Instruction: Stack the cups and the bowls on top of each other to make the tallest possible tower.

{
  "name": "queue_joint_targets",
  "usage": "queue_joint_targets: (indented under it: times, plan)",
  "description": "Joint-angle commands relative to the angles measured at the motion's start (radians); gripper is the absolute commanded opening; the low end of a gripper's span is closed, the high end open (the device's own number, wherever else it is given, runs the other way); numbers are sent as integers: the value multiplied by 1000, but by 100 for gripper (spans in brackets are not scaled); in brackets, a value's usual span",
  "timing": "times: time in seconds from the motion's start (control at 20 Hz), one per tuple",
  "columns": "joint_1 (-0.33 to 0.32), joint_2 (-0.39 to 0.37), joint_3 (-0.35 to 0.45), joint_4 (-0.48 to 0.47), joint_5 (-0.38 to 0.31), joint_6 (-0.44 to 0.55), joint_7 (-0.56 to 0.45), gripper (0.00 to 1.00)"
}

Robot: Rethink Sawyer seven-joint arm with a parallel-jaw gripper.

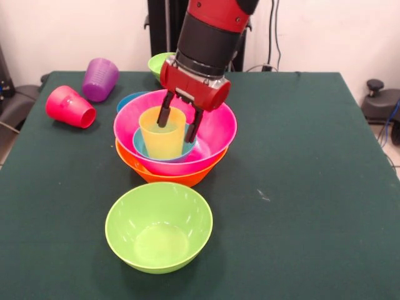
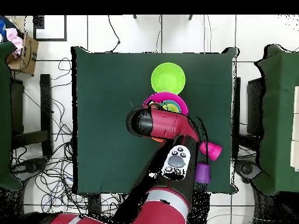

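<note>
Now the fingers (image 1: 179,122) straddle the yellow cup's (image 1: 162,134) rim, one inside, one outside, open and not gripping it. That cup stands upright in a blue bowl (image 1: 141,145) nested in pink (image 1: 215,134) over orange (image 1: 181,177), mid-table (image 1: 300,187).

Front view: camera set low and close at one table edge, angled down across the green table (image 1: 312,187) toward the arm (image 1: 209,37); table fills most of the frame. Overhead view: camera high above, facing straight down, whole table (image 2: 111,116) plus surrounding floor (image 2: 52,35) visible. Shared: table top, arm (image 2: 163,125), large green bowl (image 1: 158,226) (image 2: 168,77), pink bowl (image 1: 215,134) (image 2: 153,98).
</note>
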Motion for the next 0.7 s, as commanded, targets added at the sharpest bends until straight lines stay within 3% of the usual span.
queue_joint_targets:
  times: [0.05,0.4,0.7]
  plan:
    - [10,-83,50,40,24,162,93,100]
    - [2,-159,49,40,16,288,61,100]
    - [-47,-212,68,-22,-22,423,-43,100]
